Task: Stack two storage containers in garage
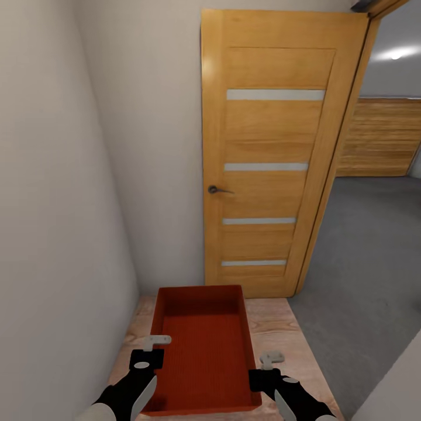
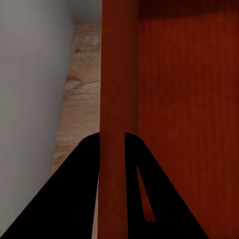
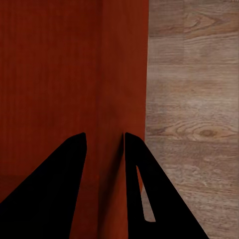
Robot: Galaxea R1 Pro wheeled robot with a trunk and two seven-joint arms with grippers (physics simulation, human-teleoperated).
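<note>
White walls, wood-plank floor (image 1: 275, 327), open wooden door (image 1: 272, 152), grey concrete beyond.

The head view looks down on the storage container (image 1: 204, 351); both wrist views hug its side walls.

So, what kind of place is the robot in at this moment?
Probably an indoor passage at the garage's threshold. The robot stands on light wood-plank flooring between pale walls, a wooden door with glass slats stands open, and grey concrete floor lies beyond. Both grippers hold an orange-red storage container.
</note>
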